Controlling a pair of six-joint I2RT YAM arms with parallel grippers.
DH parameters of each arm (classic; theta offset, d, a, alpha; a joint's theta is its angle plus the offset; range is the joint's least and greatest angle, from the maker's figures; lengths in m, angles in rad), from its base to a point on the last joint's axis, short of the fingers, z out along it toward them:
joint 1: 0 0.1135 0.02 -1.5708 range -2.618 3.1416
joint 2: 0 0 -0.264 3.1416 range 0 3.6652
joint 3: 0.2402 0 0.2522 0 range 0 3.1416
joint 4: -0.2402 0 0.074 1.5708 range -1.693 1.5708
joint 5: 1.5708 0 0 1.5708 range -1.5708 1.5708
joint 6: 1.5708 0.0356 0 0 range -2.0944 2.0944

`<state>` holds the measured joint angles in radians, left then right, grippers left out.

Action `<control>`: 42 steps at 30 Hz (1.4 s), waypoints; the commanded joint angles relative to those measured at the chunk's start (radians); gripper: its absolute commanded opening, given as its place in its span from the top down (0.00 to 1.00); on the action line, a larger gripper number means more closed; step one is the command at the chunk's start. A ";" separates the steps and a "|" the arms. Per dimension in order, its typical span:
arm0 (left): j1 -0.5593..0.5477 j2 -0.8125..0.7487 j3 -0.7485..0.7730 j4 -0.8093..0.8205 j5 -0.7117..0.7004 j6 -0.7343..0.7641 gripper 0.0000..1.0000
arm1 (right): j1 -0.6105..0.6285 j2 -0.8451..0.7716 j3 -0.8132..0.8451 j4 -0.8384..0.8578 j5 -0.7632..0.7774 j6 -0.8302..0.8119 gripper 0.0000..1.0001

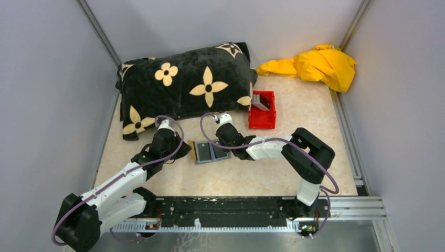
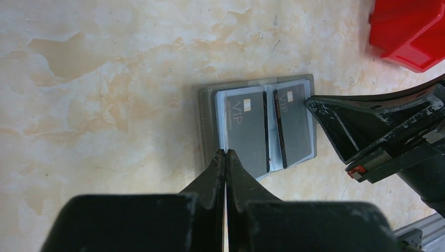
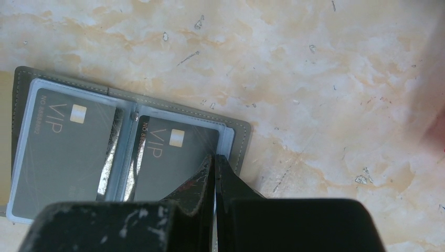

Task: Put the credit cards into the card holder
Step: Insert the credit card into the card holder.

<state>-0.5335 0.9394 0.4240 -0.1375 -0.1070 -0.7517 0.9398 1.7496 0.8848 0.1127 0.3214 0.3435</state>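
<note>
Card holder (image 2: 206,126) lying open on table (image 2: 105,79), two grey cards (image 2: 249,134) sitting inside | left fingers (image 2: 212,178) clenching a gold card at its edge | right fingers (image 3: 202,181) clenching together over one card

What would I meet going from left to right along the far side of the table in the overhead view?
Black plush cushion with cream flowers → small red plastic bin → crumpled yellow cloth.

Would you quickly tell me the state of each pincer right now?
Left pincer: shut, tips at the edge of the card holder, a thin gold card gripped.
Right pincer: shut, tips over the card holder, nothing visibly gripped.
</note>
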 commanded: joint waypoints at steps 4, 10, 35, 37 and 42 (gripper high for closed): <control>0.016 0.009 -0.030 0.044 0.026 -0.017 1.00 | 0.016 0.032 0.020 0.001 -0.010 0.014 1.00; 0.023 -0.032 -0.077 0.075 0.021 -0.066 1.00 | 0.016 0.037 0.019 0.002 -0.012 0.015 1.00; 0.040 -0.134 -0.214 0.257 0.067 -0.196 1.00 | 0.016 0.055 0.006 0.008 -0.020 0.020 1.00; 0.040 -0.131 -0.214 0.264 0.070 -0.198 1.00 | 0.016 0.055 0.006 0.010 -0.022 0.020 1.00; 0.043 -0.122 -0.221 0.311 0.090 -0.211 1.00 | 0.016 0.056 0.007 0.011 -0.023 0.020 1.00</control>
<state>-0.4984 0.8097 0.2138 0.0948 -0.0452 -0.9463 0.9401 1.7657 0.8848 0.1478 0.3214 0.3454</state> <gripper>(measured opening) 0.005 0.005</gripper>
